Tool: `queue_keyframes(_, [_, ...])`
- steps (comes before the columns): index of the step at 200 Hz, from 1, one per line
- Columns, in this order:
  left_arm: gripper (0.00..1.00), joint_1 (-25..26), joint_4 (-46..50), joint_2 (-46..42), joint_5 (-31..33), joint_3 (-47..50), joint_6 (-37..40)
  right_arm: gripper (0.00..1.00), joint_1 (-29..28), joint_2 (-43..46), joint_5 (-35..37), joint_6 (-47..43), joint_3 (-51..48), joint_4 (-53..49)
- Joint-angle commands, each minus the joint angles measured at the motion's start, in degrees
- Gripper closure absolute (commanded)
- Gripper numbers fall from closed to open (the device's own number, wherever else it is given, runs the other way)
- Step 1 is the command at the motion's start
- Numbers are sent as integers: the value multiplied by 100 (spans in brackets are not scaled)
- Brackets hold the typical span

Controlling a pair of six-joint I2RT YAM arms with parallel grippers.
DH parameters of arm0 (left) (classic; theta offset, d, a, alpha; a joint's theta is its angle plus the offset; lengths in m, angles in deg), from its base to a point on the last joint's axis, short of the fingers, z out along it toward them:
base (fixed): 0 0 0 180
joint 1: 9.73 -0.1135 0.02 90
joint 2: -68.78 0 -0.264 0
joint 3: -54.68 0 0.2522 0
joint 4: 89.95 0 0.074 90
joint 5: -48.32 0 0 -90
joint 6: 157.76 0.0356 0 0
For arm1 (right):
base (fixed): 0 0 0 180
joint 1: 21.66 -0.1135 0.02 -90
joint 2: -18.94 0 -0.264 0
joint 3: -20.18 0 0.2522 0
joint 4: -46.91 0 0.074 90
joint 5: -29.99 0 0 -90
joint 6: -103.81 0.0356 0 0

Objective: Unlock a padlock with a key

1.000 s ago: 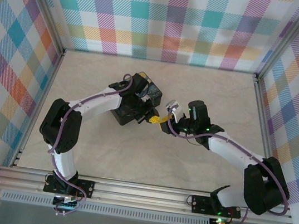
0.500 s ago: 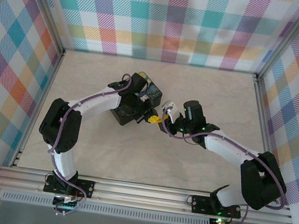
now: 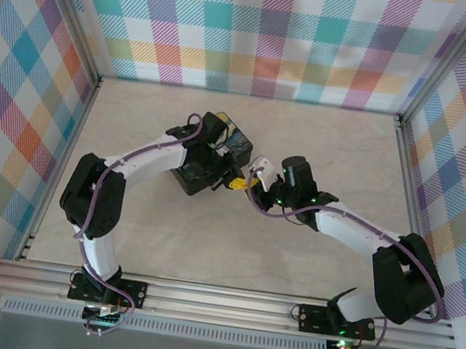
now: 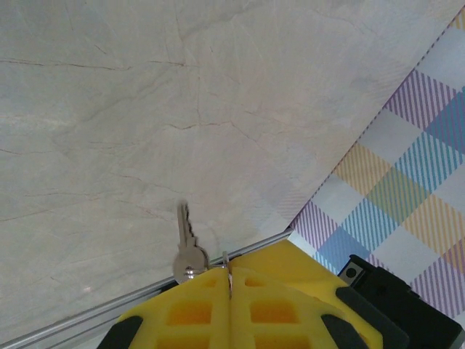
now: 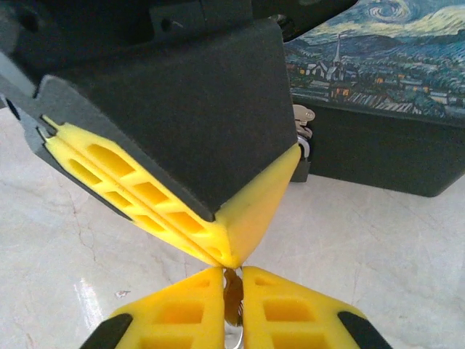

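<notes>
Tabletop workspace seen from above, with two robot arms meeting at centre frame beside a dark box (image 5: 378, 138) whose lid carries a swirling night-sky painting.

In the left wrist view, the left gripper (image 4: 230, 280) sits at the bottom edge. Its yellow foam pads are pressed together on the head end and small ring of the key (image 4: 185, 243). The toothed blade sticks up free over the pale marble table (image 4: 109, 109).

In the right wrist view, the right gripper (image 5: 233, 280) rises from the bottom centre. Its pads are nearly touching, with a sliver of silvery metal pinched between them, apparently part of the key or its ring. The left gripper's tip comes down from the upper left and touches it.

The padlock (image 5: 303, 142) seems to be the small metal piece on the box's front face, right of centre. It is mostly hidden behind the left gripper.

The key looks light, thin, stiff and smooth. It would likely slip or pivot between soft pads, so the flat head is the best place to grip, leaving the blade clear. The padlock is tiny and probably hangs loose, so its body would need steadying.
</notes>
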Motion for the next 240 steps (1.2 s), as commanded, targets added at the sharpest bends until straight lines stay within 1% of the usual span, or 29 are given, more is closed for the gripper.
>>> queue_keyframes(1, [100,-9,-38,-380,-338,-50,-101,91,-28,-117,219,-112,148,73])
queue_keyframes(28, [100,-13,-59,-408,-340,-43,-169,100,-30,-109,368,-113,175,12])
queue_keyframes(48, [100,-22,48,-434,-273,-89,-145,100,-30,-106,301,-53,226,-136])
queue_keyframes(67, [91,-64,202,-457,-162,-137,-53,100,-30,-106,176,64,238,-249])
queue_keyframes(98, [71,-209,372,-557,12,-152,159,100,-30,-80,-140,191,260,-476])
queue_keyframes(111, [66,-289,510,-606,117,-219,360,100,-22,-95,-311,217,329,-676])
queue_keyframes(125, [64,-360,653,-632,209,-326,669,100,23,-112,-597,321,401,-837])
queue_keyframes(138, [64,-419,818,-645,330,-459,1160,100,131,-128,-960,500,496,-990])
queue_keyframes(146, [66,-426,982,-638,449,-607,1695,100,203,-141,-1216,609,573,-1139])
queue_keyframes(157, [71,-427,1189,-665,695,-760,2448,100,294,-150,-1602,746,678,-1314])
queue_keyframes(162, [73,-426,1197,-703,764,-764,2749,100,331,-155,-1772,750,715,-1377])
queue_keyframes(164, [73,-429,1181,-724,784,-761,2868,100,348,-151,-1832,912,725,-1405])
queue_keyframes(170, [74,-426,1091,-806,775,-713,3210,100,385,-159,-2015,1014,781,-1491])
queue_keyframes(189, [74,-433,636,-1155,452,-405,4136,100,486,-168,-2482,1170,938,-1801])
queue_keyframes(215, [70,-429,306,-1553,-231,60,5291,100,673,-203,-3143,1441,1151,-2094])
queue_keyframes(228, [69,-426,311,-1614,-610,163,5637,100,732,-212,-3392,1567,1231,-2178])
queue_keyframes(240, [66,-426,378,-1594,-818,203,5848,100,734,-203,-3581,1583,1300,-2277])
